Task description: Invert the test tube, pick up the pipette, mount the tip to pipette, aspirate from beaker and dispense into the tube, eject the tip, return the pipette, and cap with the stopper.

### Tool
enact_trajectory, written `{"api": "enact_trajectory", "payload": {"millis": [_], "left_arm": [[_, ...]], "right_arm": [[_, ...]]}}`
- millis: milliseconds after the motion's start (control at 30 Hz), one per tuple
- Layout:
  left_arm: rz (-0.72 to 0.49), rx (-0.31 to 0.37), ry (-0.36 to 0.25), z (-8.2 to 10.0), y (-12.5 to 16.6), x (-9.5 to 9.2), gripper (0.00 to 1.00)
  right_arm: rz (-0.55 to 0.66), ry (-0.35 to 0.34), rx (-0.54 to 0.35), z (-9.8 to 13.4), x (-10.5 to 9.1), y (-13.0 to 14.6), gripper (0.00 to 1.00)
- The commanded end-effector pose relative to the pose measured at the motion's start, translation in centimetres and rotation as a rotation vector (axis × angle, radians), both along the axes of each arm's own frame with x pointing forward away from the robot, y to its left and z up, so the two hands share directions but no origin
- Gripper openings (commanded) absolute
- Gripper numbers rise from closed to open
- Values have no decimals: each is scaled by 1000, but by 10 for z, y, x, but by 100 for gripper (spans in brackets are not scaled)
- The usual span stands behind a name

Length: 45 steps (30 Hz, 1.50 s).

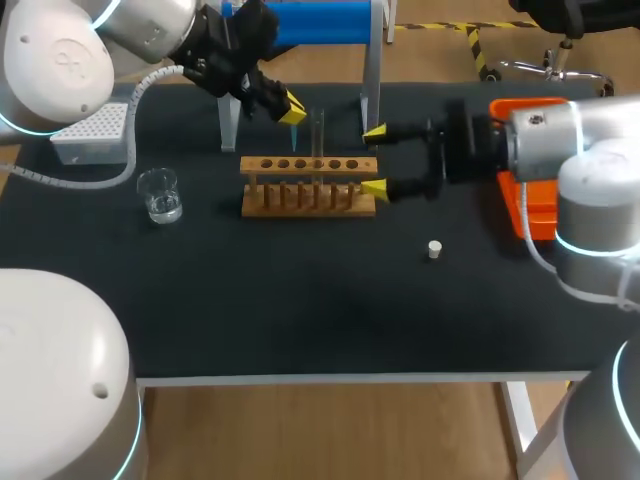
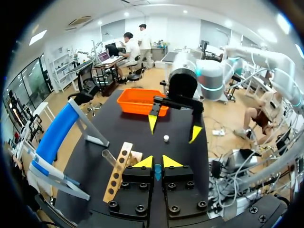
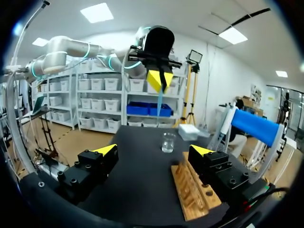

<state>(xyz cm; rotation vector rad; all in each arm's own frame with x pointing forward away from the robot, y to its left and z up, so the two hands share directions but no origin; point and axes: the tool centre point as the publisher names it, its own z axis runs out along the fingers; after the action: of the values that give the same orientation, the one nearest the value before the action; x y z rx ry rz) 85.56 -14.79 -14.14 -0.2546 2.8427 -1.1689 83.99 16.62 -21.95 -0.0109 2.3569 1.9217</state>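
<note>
The test tube (image 1: 318, 135) is judged to be light, stiff and brittle, with a smooth glass wall that is likely to slip between hard pads. A gentle, even squeeze is called for, and no sideways levering against the wooden rack (image 1: 310, 203). It is best taken across its width, on the bare length that stands clear above the rack's top board, so that it can be drawn straight up before being turned over. The thin wall at the rim is judged the weakest place and is better avoided.

The tube is seen as a slim, clear cylinder, nearly lost against the dark table (image 1: 300, 300). It stands upright at the far row of holes, about the rack's middle. Nothing can be made out inside it, and which end is uppermost cannot be told.

The left gripper (image 1: 293, 108) hangs just left of the tube's upper end. It is closed on a thin blue thing, not on the glass. The right gripper (image 1: 374, 160) is spread wide at the rack's right end and grips nothing.
</note>
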Motion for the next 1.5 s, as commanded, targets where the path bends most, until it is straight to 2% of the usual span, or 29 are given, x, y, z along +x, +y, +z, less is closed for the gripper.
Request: {"api": "enact_trajectory", "payload": {"millis": [33,267,600,933,1500], "left_arm": [[0,5,3,2,0,0,0],[0,5,3,2,0,0,0],[0,5,3,2,0,0,0],[0,5,3,2,0,0,0],[0,5,3,2,0,0,0]], "right_arm": [[35,-16,41,5,7,16,100],[90,-47,86,20,5,40,100],[114,48,132,30,9,70,100],[112,121,187,34,19,87,100],[117,112,223,42,28,110,98]]}}
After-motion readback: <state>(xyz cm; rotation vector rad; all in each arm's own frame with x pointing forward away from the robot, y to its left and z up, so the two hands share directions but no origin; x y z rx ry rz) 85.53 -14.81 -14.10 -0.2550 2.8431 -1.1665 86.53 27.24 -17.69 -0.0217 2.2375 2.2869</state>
